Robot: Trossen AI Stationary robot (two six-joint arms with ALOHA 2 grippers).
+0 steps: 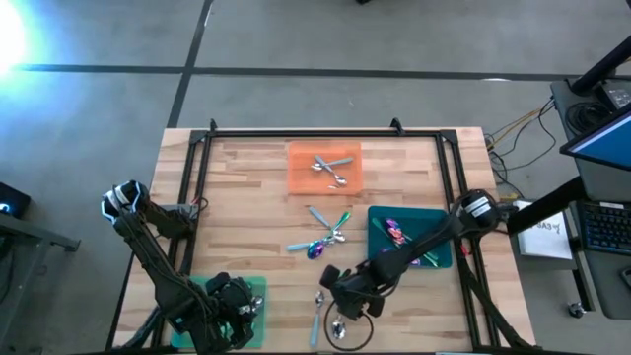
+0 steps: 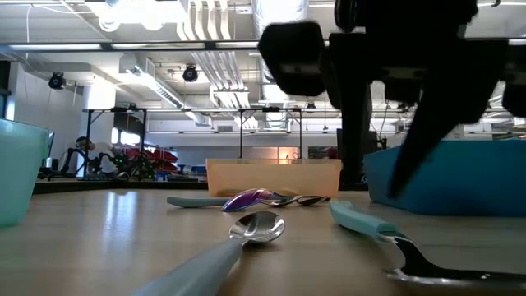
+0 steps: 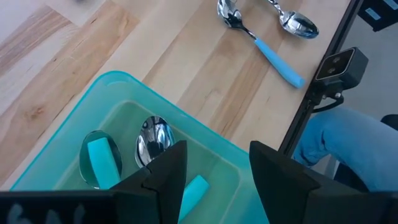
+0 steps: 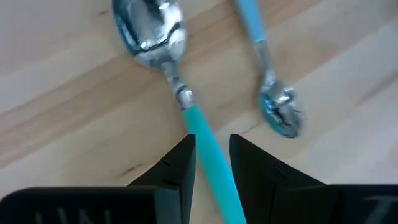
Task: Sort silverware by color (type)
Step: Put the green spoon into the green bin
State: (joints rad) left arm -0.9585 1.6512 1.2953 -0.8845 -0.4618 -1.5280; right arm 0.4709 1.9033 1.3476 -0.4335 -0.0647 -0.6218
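Right wrist view: right gripper (image 4: 211, 163), part-open, straddles the teal-handled spoon (image 4: 163, 59); grip unclear.

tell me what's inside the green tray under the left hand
The left wrist view shows the green tray holding teal-handled spoons: two bowls and two teal handles show. The left hand, open above it, covers the rest, so the full count cannot be seen.
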